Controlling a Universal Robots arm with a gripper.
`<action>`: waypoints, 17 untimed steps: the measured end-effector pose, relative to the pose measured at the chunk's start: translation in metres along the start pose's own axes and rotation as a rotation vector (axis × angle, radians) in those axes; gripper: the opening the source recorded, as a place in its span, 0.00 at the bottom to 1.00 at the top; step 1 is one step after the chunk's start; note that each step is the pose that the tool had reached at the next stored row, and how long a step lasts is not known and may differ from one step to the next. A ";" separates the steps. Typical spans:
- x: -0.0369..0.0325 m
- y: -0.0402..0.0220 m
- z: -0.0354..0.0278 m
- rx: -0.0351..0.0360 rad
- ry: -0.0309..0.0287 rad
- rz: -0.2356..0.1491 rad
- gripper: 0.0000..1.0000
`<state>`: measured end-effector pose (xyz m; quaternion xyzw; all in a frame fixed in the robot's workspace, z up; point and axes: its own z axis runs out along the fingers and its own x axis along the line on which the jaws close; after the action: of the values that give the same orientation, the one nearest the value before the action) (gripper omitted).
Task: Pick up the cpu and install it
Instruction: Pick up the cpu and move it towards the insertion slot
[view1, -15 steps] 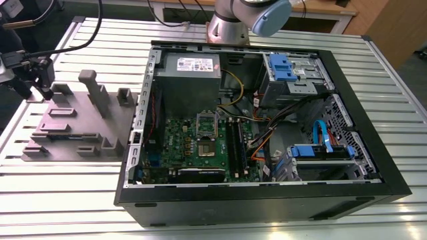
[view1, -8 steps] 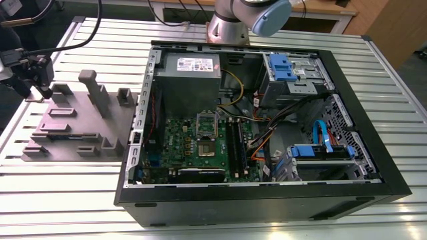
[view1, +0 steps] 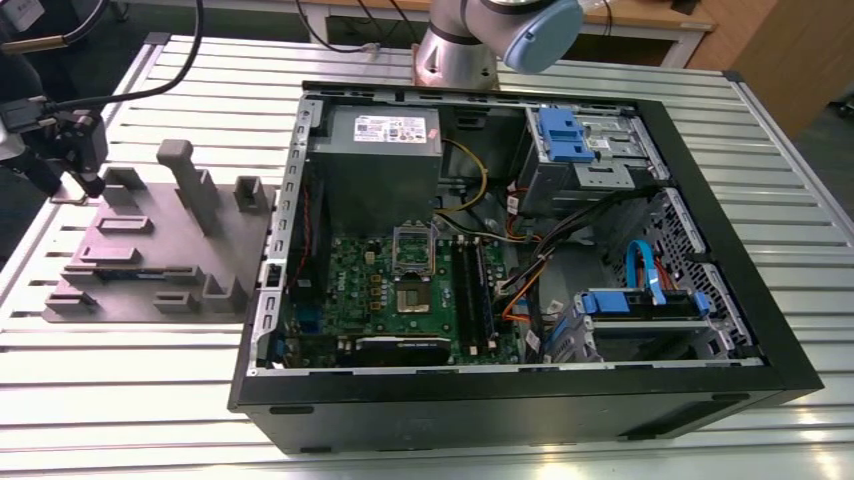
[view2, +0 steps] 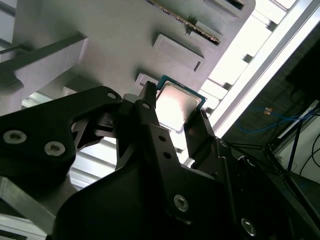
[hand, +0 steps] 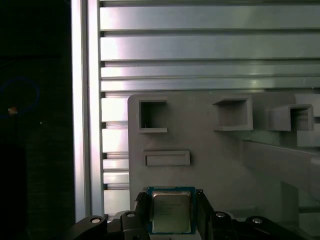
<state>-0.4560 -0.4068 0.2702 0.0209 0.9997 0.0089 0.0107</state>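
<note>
The cpu (hand: 171, 212), a small silvery square chip with a green rim, sits between my gripper's (hand: 171, 201) two black fingers, which press on its opposite edges. In the second wrist view the cpu (view2: 176, 101) shows held the same way by the gripper (view2: 175, 106), just above the grey fixture block (view2: 125, 45). In the exterior view the gripper (view1: 83, 188) hangs over the far corner of the fixture block (view1: 160, 250) on the exterior view's left. The motherboard's socket (view1: 411, 298) lies uncovered inside the open computer case (view1: 534, 400), its latch frame (view1: 411, 245) raised.
The fixture block (hand: 210, 150) has several raised posts and pockets. The case holds a grey power supply (view1: 378, 150), black memory slots (view1: 470, 285), blue drive brackets (view1: 641, 300) and loose cables. All of it rests on a ribbed aluminium table (view1: 134, 400).
</note>
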 end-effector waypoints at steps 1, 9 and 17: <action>0.0000 0.0000 -0.0004 0.0002 0.0000 0.000 0.47; 0.0000 0.0000 -0.0021 0.0003 -0.0001 0.000 0.47; -0.0001 0.0001 -0.0042 0.0007 -0.0001 0.000 0.47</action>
<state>-0.4560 -0.4067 0.2743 0.0208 0.9997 0.0086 0.0107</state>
